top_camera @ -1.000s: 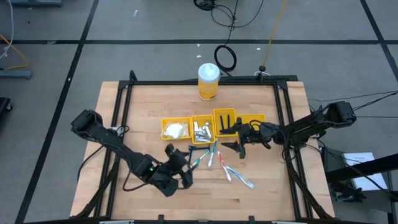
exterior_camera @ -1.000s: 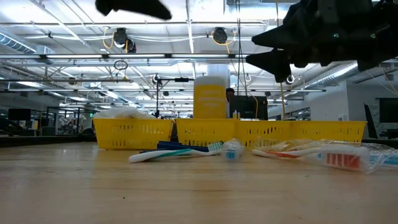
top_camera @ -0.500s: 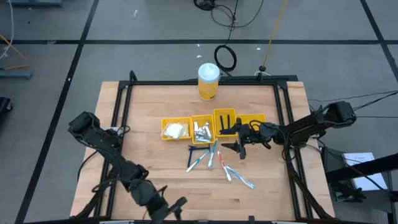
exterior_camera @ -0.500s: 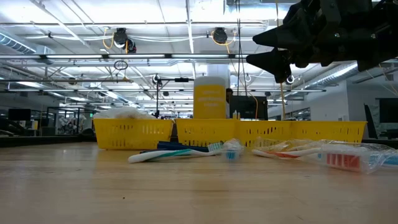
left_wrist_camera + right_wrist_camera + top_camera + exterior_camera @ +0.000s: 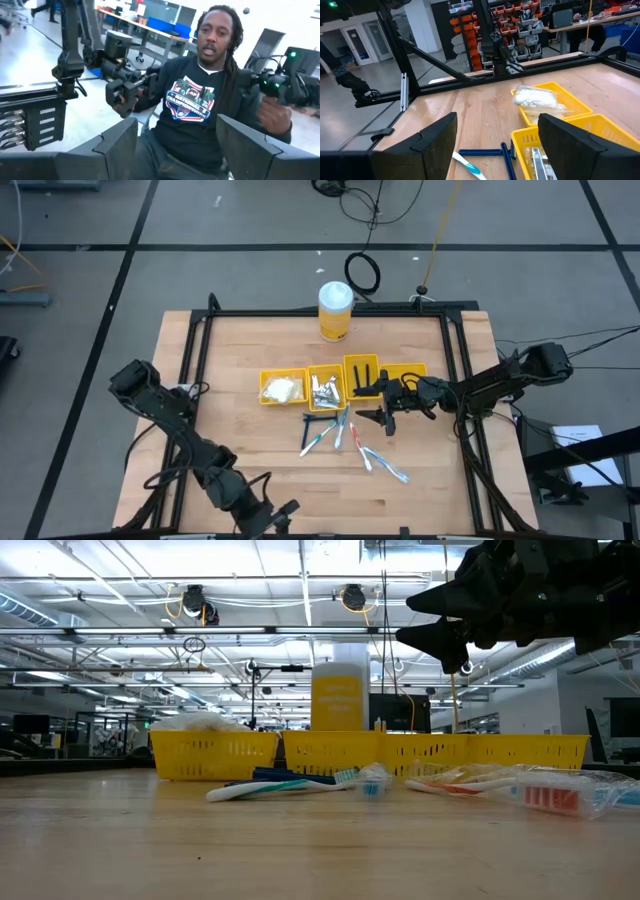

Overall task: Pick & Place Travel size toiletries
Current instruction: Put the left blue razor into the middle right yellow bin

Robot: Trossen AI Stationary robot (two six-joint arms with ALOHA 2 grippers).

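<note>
The right gripper [image 5: 372,403] hovers with fingers spread and empty above the toothbrushes [image 5: 345,438], which lie loose on the wooden table [image 5: 240,340] just in front of the row of yellow bins [image 5: 340,383]; white packets [image 5: 283,389] and silvery sachets [image 5: 324,389] sit inside the bins. The left gripper [image 5: 283,514], also open and empty, hangs at the table's near edge, its wrist camera facing a seated person [image 5: 200,100].

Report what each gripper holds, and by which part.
Nothing is held: the left gripper and the right gripper both stand open and empty.
</note>
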